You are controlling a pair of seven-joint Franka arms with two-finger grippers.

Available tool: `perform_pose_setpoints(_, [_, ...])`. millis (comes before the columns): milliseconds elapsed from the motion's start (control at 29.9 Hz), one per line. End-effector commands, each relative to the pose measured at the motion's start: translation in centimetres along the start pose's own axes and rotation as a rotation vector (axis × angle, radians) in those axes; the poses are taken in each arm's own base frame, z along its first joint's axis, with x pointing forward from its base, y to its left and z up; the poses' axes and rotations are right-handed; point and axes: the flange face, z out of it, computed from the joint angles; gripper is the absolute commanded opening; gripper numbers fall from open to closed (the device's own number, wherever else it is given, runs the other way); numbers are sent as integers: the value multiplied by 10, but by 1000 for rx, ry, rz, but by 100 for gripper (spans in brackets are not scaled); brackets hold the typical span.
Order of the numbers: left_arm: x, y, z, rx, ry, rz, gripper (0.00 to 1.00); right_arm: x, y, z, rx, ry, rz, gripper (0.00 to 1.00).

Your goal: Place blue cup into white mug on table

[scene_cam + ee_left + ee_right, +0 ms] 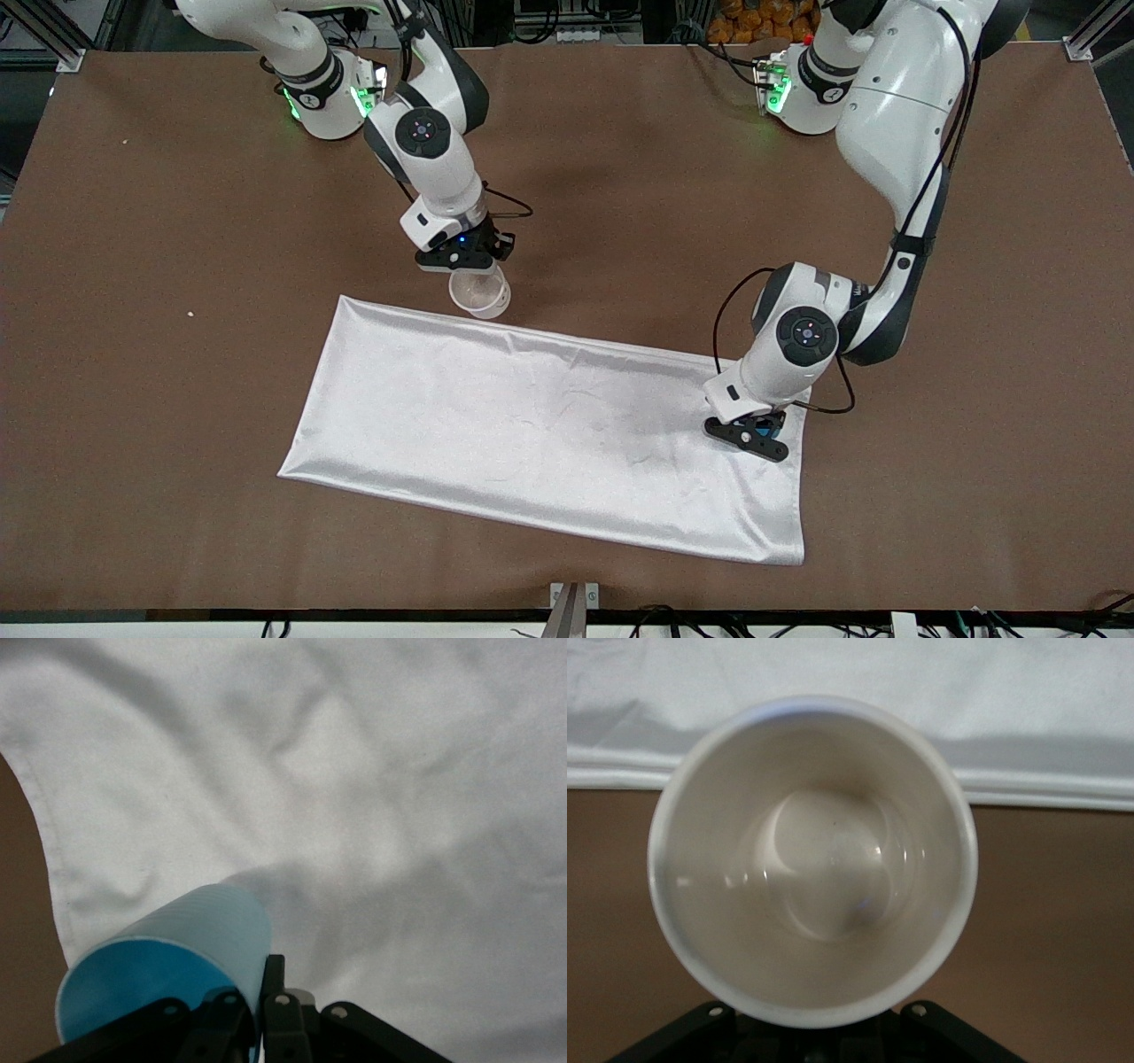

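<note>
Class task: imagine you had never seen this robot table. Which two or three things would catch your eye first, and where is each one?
First the shiny white cloth, spread across the middle of the brown table. Next the white mug, held by the right claw just off the cloth's edge nearest the robots' bases. Last the blue cup, pinched at its rim by the left claw over the cloth's corner at the left arm's end.

The left gripper is clamped on the rim wall of the blue cup, one finger outside it, with the cup's open mouth turned toward the wrist. Under hand and cup spreads the rumpled white cloth; past the cloth's hemmed edge beside the cup, the brown table shows.
</note>
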Motion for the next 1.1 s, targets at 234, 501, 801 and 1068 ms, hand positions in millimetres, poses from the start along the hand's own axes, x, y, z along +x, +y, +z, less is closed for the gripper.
perform_pose_setpoints(234, [5, -13, -104, 32, 20, -73, 0, -72, -39, -3, -2, -2, 150, 0])
perform_pose_setpoints(501, [-11, -12, -189, 50, -31, -155, 0, -114, -52, 11, -55, 43, 120, 0])
perform_pose_setpoints(801, [-43, -3, -279, 52, -93, -242, 0, -131, -51, 32, -114, 100, -22, 0])
perform_pose_setpoints(1068, [-74, 1, -336, 8, -139, -272, 0, -144, -61, 35, -102, 102, -15, 0])
